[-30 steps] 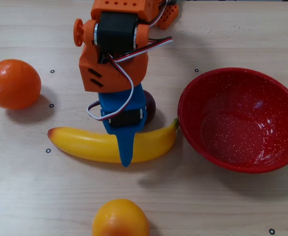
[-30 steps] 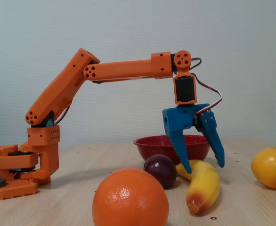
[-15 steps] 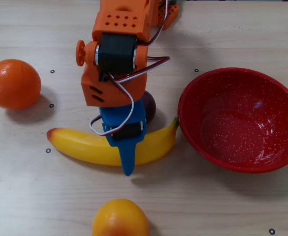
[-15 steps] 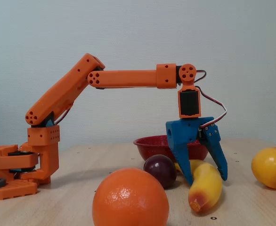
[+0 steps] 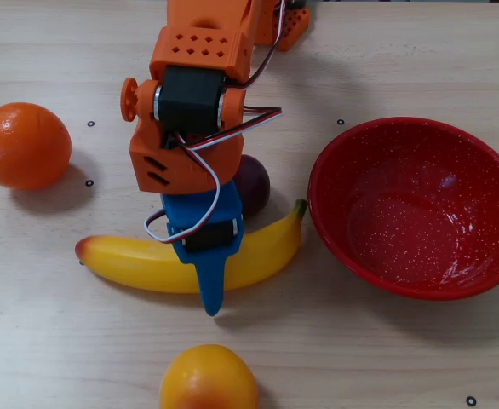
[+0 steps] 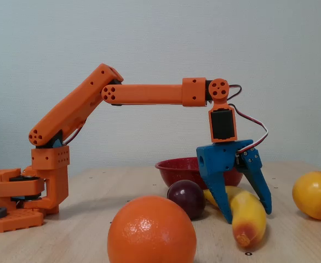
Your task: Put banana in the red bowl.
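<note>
The yellow banana point(image 5: 262, 256) lies on the table left of the red bowl point(image 5: 324, 175), its stem end almost at the bowl's rim. My blue gripper point(image 5: 207, 268) is lowered over the banana's middle and stands open. In the fixed view the gripper point(image 6: 248, 215) has one finger on each side of the banana point(image 6: 249, 233), tips close to the table. I cannot tell whether the fingers touch it. The bowl point(image 6: 177, 167) is behind the gripper and holds nothing.
A dark plum point(image 5: 254, 181) sits just behind the banana, beside the gripper. An orange point(image 5: 21, 145) is at the far left and a yellow-orange fruit point(image 5: 209, 381) near the front edge. The arm's base point(image 6: 18, 197) stands at the left of the fixed view.
The gripper has come down and slightly toward the front, now straddling the banana. The banana has shifted and turned a little on the table. The jaw opening looks unchanged.
</note>
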You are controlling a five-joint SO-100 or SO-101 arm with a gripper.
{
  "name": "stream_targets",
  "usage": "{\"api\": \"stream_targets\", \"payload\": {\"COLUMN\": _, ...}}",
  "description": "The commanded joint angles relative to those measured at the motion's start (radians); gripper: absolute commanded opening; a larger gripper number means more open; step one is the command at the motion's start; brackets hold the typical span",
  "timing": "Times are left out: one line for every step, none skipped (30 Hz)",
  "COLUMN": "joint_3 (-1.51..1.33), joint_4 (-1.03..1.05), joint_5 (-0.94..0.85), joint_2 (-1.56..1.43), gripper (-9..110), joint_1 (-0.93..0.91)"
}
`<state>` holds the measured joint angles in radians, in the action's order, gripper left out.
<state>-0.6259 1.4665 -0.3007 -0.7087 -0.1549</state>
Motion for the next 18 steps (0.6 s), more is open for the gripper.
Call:
{"api": "stream_targets", "payload": {"joint_3": 0.051, "joint_4": -0.026, "joint_5": -0.021, "joint_2": -0.044, "gripper": 26, "joint_1": -0.017}}
{"api": "stream_targets", "payload": {"joint_3": 0.051, "joint_4": -0.025, "joint_5": -0.023, "joint_2": -0.044, "gripper": 24, "joint_1": -0.017}}
{"api": "stream_targets", "payload": {"joint_3": 0.051, "joint_4": -0.023, "joint_5": -0.025, "joint_2": -0.044, "gripper": 23, "joint_1": -0.018}}
{"api": "stream_targets", "payload": {"joint_3": 0.051, "joint_4": -0.023, "joint_5": -0.025, "joint_2": -0.046, "gripper": 21, "joint_1": -0.018}}
{"api": "stream_targets", "payload": {"joint_3": 0.051, "joint_4": -0.020, "joint_5": -0.026, "joint_2": -0.048, "gripper": 18, "joint_1": -0.018}}
{"api": "stream_targets", "payload": {"joint_3": 0.051, "joint_4": -0.017, "joint_5": -0.026, "joint_2": -0.049, "gripper": 14, "joint_1": -0.018}}
{"api": "stream_targets", "payload": {"joint_3": 0.051, "joint_4": -0.014, "joint_5": -0.028, "joint_2": -0.049, "gripper": 8, "joint_1": -0.018}}
{"api": "stream_targets", "payload": {"joint_3": 0.051, "joint_4": -0.011, "joint_5": -0.028, "joint_2": -0.051, "gripper": 1, "joint_1": -0.018}}
{"api": "stream_targets", "payload": {"joint_3": 0.051, "joint_4": -0.005, "joint_5": -0.028, "joint_2": -0.051, "gripper": 0, "joint_1": -0.018}}
{"api": "stream_targets", "payload": {"joint_3": 0.052, "joint_4": 0.006, "joint_5": -0.028, "joint_2": -0.052, "gripper": 0, "joint_1": -0.020}}
{"api": "stream_targets", "payload": {"joint_3": 0.052, "joint_4": 0.017, "joint_5": -0.028, "joint_2": -0.052, "gripper": 0, "joint_1": -0.021}}
{"api": "stream_targets", "payload": {"joint_3": 0.052, "joint_4": 0.021, "joint_5": -0.028, "joint_2": -0.052, "gripper": 0, "joint_1": -0.021}}
{"api": "stream_targets", "payload": {"joint_3": 0.052, "joint_4": 0.025, "joint_5": -0.028, "joint_2": -0.052, "gripper": 0, "joint_1": -0.023}}
{"api": "stream_targets", "payload": {"joint_3": 0.052, "joint_4": 0.025, "joint_5": -0.026, "joint_2": -0.052, "gripper": 0, "joint_1": -0.025}}
{"api": "stream_targets", "payload": {"joint_3": 0.054, "joint_4": 0.025, "joint_5": -0.021, "joint_2": -0.052, "gripper": 0, "joint_1": -0.026}}
{"api": "stream_targets", "payload": {"joint_3": 0.054, "joint_4": 0.023, "joint_5": -0.023, "joint_2": -0.054, "gripper": 0, "joint_1": -0.028}}
{"api": "stream_targets", "payload": {"joint_3": 0.055, "joint_4": 0.023, "joint_5": -0.025, "joint_2": -0.054, "gripper": 0, "joint_1": -0.028}}
{"api": "stream_targets", "payload": {"joint_3": 0.060, "joint_4": 0.028, "joint_5": -0.025, "joint_2": -0.055, "gripper": 0, "joint_1": -0.028}}
